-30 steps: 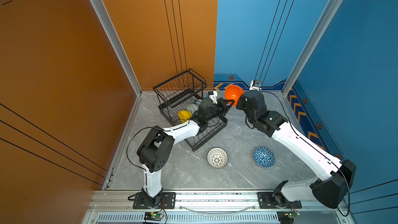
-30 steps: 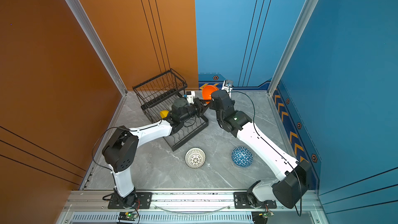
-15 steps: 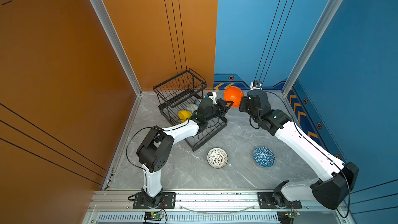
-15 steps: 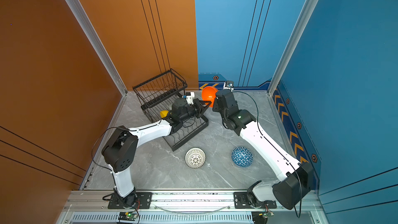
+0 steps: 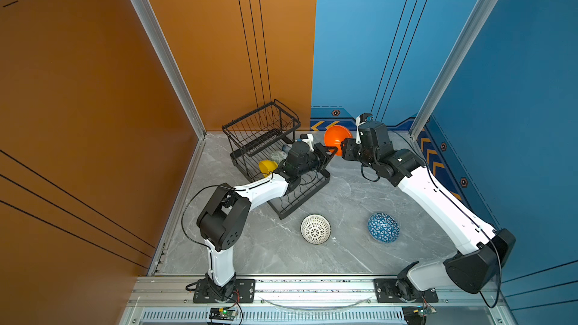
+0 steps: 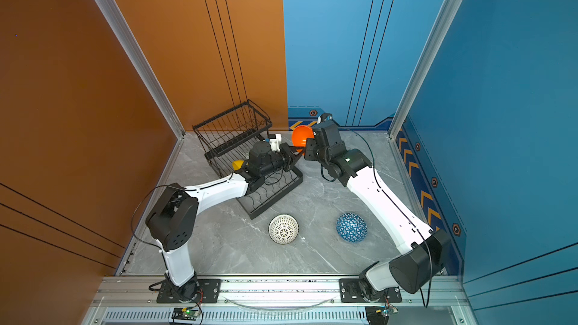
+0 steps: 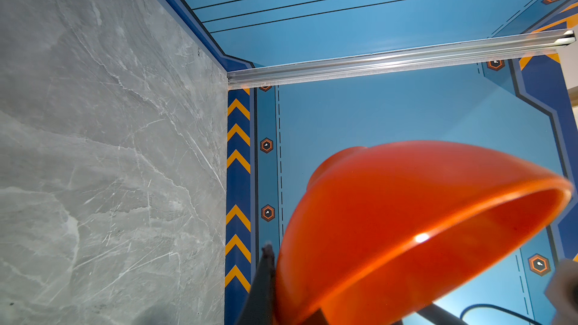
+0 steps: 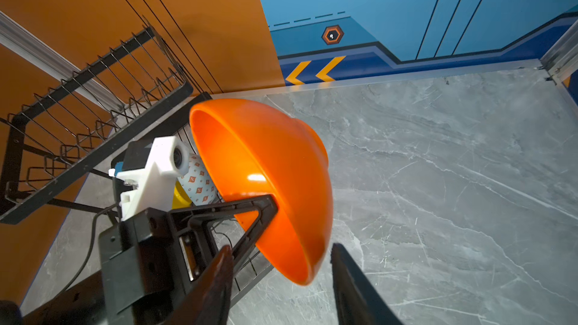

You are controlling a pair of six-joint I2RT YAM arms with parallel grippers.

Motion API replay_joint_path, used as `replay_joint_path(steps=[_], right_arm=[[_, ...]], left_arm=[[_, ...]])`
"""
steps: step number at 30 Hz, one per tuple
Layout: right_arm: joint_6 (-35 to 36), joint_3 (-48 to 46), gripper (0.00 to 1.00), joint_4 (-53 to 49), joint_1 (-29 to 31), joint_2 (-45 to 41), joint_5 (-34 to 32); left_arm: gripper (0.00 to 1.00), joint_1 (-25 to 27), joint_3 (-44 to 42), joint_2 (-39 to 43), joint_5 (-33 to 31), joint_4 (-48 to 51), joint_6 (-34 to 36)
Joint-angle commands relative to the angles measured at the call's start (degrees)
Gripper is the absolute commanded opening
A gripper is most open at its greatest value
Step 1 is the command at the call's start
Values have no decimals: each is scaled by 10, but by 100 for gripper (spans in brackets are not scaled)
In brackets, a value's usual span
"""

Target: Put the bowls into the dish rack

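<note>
orange bowl [image 8: 281, 164], rim in L gripper [image 8: 271, 206]

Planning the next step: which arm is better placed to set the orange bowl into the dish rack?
Left. The left tool is clamped on the rim of the orange bowl, and its arm lies over the dish rack. The right tool stands open around the rim, not gripping.

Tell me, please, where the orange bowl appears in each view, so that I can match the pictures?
In a top view: orange bowl at the back, right of the dish rack.
In a top view: orange bowl, same spot.
Left wrist: orange bowl close up, against the blue wall.
Right wrist: orange bowl mid-picture, mouth toward the dish rack.
Shared landmark: the left claw pinching its rim, seen in all four.
</note>
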State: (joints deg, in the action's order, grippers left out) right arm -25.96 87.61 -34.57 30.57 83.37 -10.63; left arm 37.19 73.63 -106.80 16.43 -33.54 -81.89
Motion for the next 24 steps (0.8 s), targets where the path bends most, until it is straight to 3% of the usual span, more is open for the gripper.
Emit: replay_joint_path(steps=[1,10,24], right_arm=[[0,15,52,-35,-1,11,-7],[15,-10,31,7,14,16,-112],[23,-38,11,94,69,39,-249]], left_arm=[[0,-3,16,27,-8,-14,10],[0,-2,16,26,-3,-14,9],[0,12,18,20,-14,-16,6]])
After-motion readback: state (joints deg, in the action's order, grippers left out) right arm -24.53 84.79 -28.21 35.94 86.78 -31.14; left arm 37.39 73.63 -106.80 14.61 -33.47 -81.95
